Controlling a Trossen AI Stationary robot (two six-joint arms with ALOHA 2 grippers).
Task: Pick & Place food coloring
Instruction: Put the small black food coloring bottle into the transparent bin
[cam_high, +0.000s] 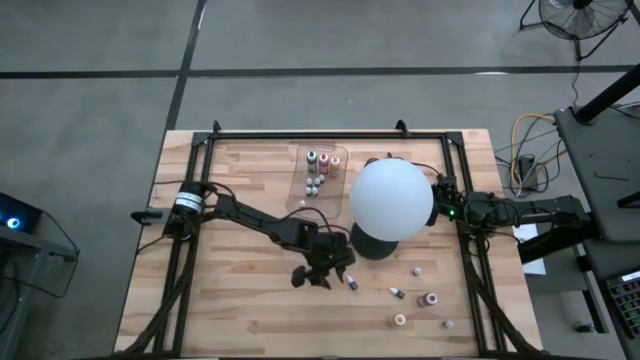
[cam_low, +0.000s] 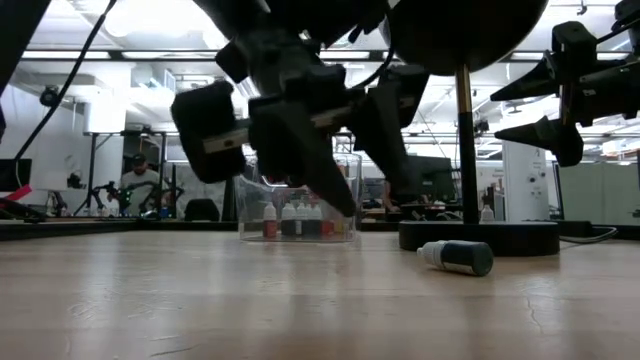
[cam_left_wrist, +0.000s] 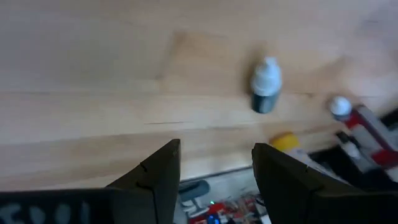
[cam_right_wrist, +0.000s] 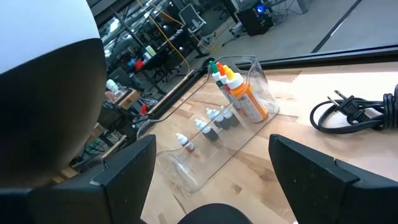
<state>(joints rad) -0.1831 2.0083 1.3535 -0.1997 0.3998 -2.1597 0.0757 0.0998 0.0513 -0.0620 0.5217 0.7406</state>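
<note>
Dominating the low view, my left gripper hangs just above the bench near its front middle, fingers spread, nothing between them. Right gripper parked at the right edge, fingers also wide apart and empty, looking across at the tray. Largest item on the bench: white globe on its black base, centre-right. Next, clear tray toward the back edge, left of the globe, already carrying several bottles, some upright with coloured caps. Loose food coloring still out: dark bottle with white cap lying on its side just beside my left gripper, plus a handful of others scattered toward the front-right corner, well apart from each other. My read on handling: tiny, very light, stiff plastic, smooth and round, so the lying one will likely roll or squirt out of a sloppy pinch. I'd close across the body at mid-length, fingers square to its long axis, not on the tapered cap. Gentle squeeze should do.
</note>
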